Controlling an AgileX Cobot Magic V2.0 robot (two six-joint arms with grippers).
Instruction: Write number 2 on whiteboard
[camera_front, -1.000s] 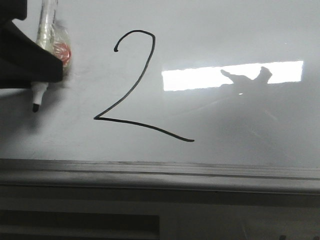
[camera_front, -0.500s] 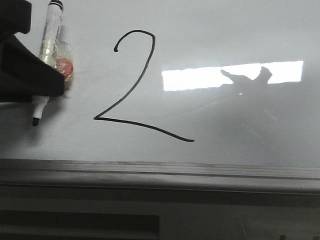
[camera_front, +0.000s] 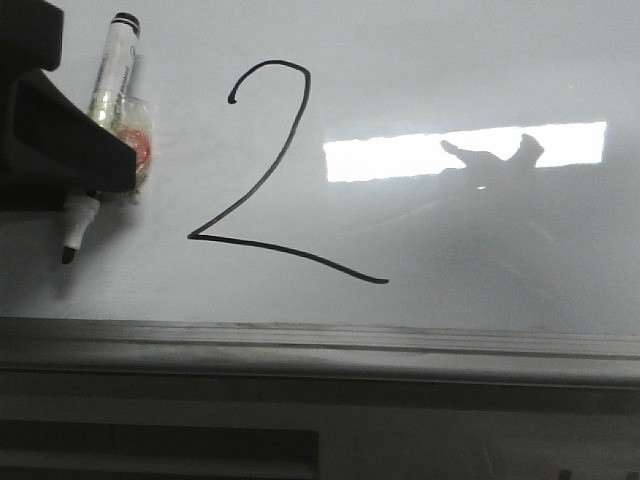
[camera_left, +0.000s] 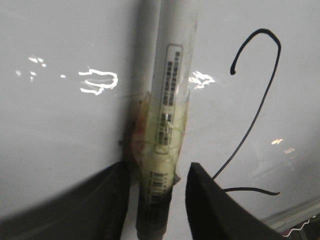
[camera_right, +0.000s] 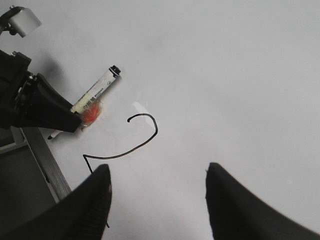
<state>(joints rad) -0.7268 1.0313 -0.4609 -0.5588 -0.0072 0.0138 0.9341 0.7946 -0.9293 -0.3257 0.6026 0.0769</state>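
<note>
The number 2 (camera_front: 265, 170) is drawn in a thin black line on the whiteboard (camera_front: 480, 240); it also shows in the left wrist view (camera_left: 256, 116) and the right wrist view (camera_right: 148, 142). A white marker (camera_front: 108, 90) with a black tip lies tilted against the board to the left of the 2. My left gripper (camera_left: 159, 167) straddles the marker (camera_left: 170, 110), its jaws apart with a gap on each side. My right gripper (camera_right: 158, 167) is open and empty above the board, near the 2's base stroke.
The whiteboard's grey metal frame (camera_front: 400, 345) runs along the near edge. A bright rectangular light reflection (camera_front: 400, 155) lies to the right of the 2. The left arm's black body (camera_right: 30, 100) covers the board's left part.
The marker has slid down and tilted, its capped end coming into the front view. The left gripper's jaws have let go of it. The 2 is unchanged.
</note>
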